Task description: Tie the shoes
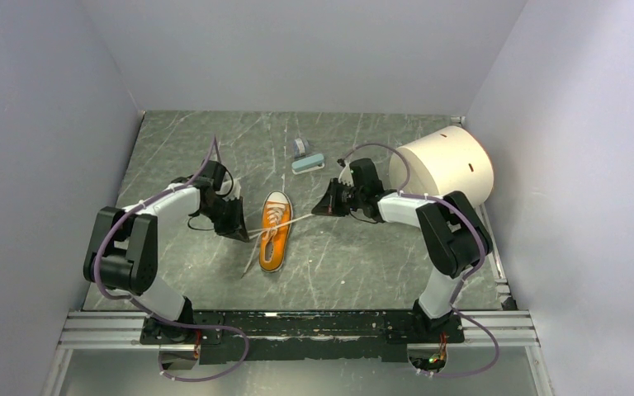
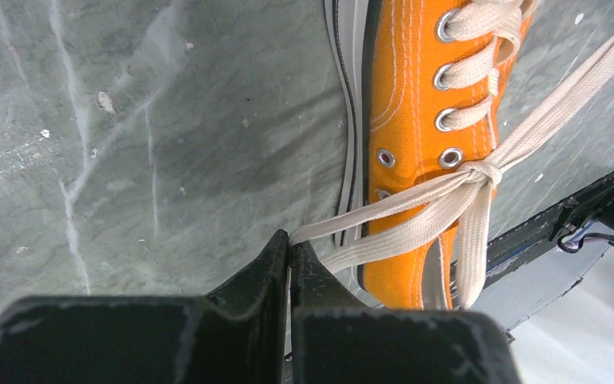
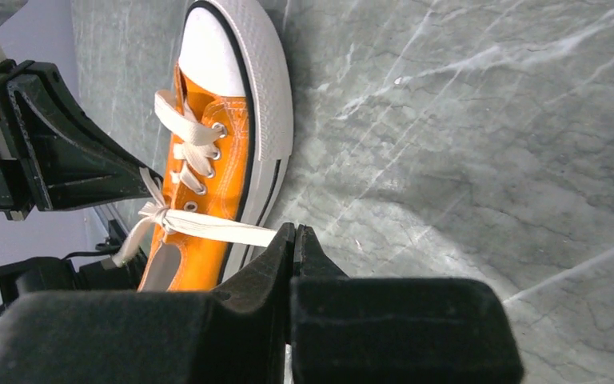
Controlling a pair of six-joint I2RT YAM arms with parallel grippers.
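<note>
A single orange shoe with white sole and toe cap lies on the table's middle, toe pointing away. Its cream laces cross in a small knot over the tongue. My left gripper sits just left of the shoe, shut on a doubled lace strand that runs taut to the knot. My right gripper is right of the shoe, shut on the other lace loop, which is pulled straight from the knot. A loose strand hangs off past the heel.
A large white cylinder lies at the back right, close behind my right arm. Two small blue-grey objects rest on the marbled table behind the shoe. Pale walls close in on three sides.
</note>
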